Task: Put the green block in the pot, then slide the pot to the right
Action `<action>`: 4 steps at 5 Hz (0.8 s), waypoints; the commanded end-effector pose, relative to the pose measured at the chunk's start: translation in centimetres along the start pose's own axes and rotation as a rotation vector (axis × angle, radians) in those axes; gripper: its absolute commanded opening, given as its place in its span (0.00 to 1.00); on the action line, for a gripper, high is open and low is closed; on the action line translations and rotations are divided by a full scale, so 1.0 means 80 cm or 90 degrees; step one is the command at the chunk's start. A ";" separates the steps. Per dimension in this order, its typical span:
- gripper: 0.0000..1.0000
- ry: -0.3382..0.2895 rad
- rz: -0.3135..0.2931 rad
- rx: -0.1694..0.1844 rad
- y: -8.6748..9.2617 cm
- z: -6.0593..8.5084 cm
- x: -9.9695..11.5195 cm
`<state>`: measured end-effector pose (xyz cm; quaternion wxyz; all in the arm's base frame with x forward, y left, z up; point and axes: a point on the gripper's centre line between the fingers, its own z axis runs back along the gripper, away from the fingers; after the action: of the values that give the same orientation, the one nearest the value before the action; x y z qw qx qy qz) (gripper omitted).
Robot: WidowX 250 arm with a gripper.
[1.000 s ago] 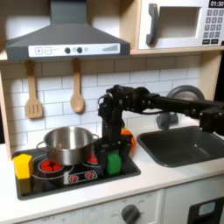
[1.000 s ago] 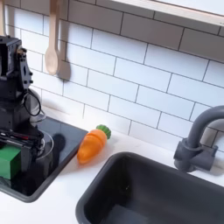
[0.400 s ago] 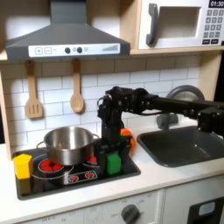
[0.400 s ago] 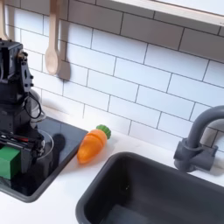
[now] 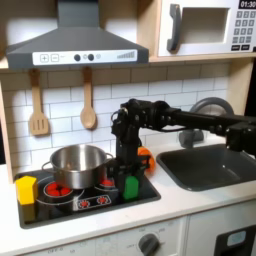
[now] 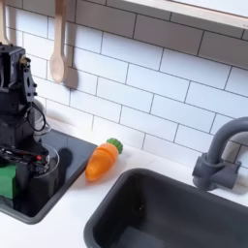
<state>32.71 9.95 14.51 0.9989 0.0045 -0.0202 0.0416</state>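
The small green block (image 5: 130, 187) rests on the black stovetop (image 5: 95, 203) near its front right corner. My gripper (image 5: 128, 182) reaches straight down over it, with the fingers closed against the block's sides. In the second exterior view the green block (image 6: 5, 183) shows at the left edge, with a black finger (image 6: 33, 167) pressed to it and my gripper (image 6: 14, 174) around it. The shiny silver pot (image 5: 77, 164) stands on the stove to the left of the gripper in the first exterior view, apart from it.
A yellow block (image 5: 26, 189) sits at the stove's left edge. An orange carrot toy (image 6: 103, 160) lies between the stove and the dark sink (image 6: 179, 215), with a grey faucet (image 6: 219, 157) behind. Wooden utensils (image 5: 88, 108) hang on the tiled wall.
The gripper's fingers have closed inward onto the green block, so less of it shows. The arm, pot and other things stay where they were.
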 end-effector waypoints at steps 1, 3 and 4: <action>0.00 -0.004 0.004 -0.005 0.001 0.002 0.001; 0.00 -0.019 0.004 -0.031 -0.003 0.027 0.002; 0.00 -0.042 0.009 -0.043 -0.004 0.048 0.007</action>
<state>33.08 9.68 18.72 0.9967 -0.0271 -0.0604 0.0473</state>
